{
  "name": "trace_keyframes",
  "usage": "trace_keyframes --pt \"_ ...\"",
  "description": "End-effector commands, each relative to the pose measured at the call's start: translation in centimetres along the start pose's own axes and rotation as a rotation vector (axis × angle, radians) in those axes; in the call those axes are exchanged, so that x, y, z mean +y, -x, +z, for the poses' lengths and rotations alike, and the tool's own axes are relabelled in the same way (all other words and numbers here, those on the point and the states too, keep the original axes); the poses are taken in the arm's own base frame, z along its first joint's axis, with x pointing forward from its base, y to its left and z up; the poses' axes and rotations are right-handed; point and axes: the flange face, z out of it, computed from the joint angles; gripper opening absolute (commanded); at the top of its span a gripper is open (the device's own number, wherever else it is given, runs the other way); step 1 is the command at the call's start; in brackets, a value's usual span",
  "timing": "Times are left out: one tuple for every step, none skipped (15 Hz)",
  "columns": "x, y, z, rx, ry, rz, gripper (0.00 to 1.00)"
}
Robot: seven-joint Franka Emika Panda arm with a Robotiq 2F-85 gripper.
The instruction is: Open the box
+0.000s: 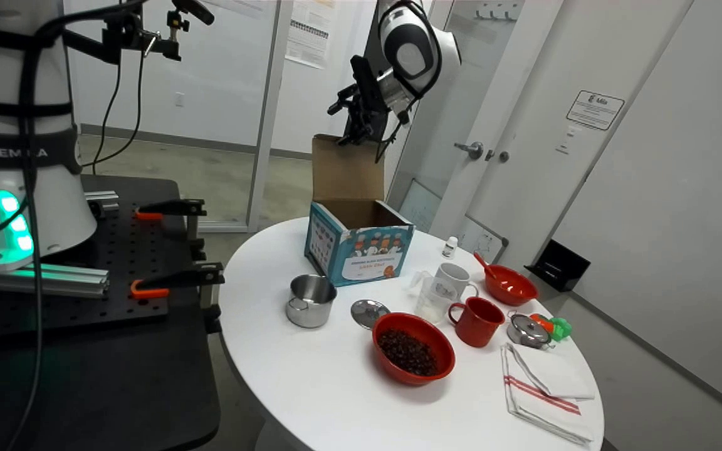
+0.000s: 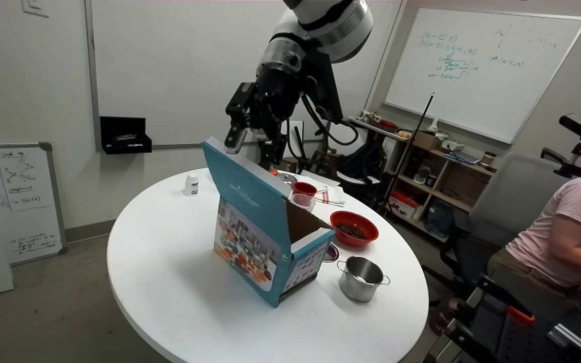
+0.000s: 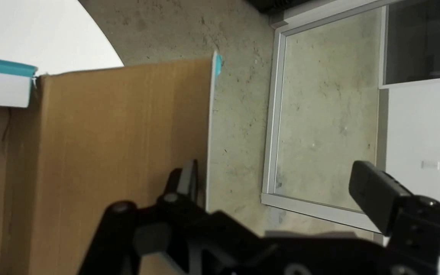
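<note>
You have the box [image 1: 367, 257] standing on the table [image 1: 311, 388], its lid [image 1: 348, 169] upright above the mouth. On inspection, the gripper [image 3: 273, 166] has its jaws well apart, straddling the lid's free edge. In the wrist view, one finger [image 3: 185, 179] is on the brown inner side and the opposite one stands off beyond the outer face, so you have no pinch on the cardboard. Whether the inner finger touches the lid cannot be told.

Judged reason for this placing: the inner finger can push the lid back from the box or prop it, and the wide gap should let you lift away without snagging.

The pot [image 1: 311, 307] is near a corner of the box; the red bowl [image 1: 445, 351] is farther out from its front. Both lie opposite the hinge, so the lid's swing should miss them.

Assessment: your opening looks all but complete. The fold may spring shut if unsupported; you should probably withdraw upward from the box slowly, watching that the lid holds.
</note>
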Motion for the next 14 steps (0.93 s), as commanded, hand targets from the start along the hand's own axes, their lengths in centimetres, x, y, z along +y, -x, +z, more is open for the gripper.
trace_keyframes --pt "-0.9 -1.4 1.4 0.029 0.066 0.09 1.0" --pt "-1.0 -1.6 1.7 0.042 0.082 0.115 1.0" --pt "-1.0 -1.9 2.0 0.068 0.107 0.144 1.0" --pt "-1.0 -2.2 2.3 0.089 0.134 0.168 1.0" --pt "-0.9 -2.5 2.7 0.13 0.17 0.198 1.0" --pt "-0.8 -2.9 3.0 0.165 0.204 0.219 1.0" --pt "-0.8 -3.3 3.4 0.192 0.231 0.23 1.0" --pt "-0.9 -3.6 3.8 0.214 0.255 0.239 1.0" --pt "-1.0 -3.9 4.3 0.234 0.271 0.249 1.0" --pt "-1.2 -4.1 4.7 0.252 0.285 0.253 1.0" --pt "-1.5 -4.4 5.1 0.261 0.296 0.258 1.0" --pt "-1.7 -4.5 5.5 0.27 0.305 0.265 1.0" --pt "-1.9 -4.6 5.9 0.272 0.312 0.27 1.0" --pt "-2.1 -4.6 6.2 0.275 0.319 0.274 1.0"
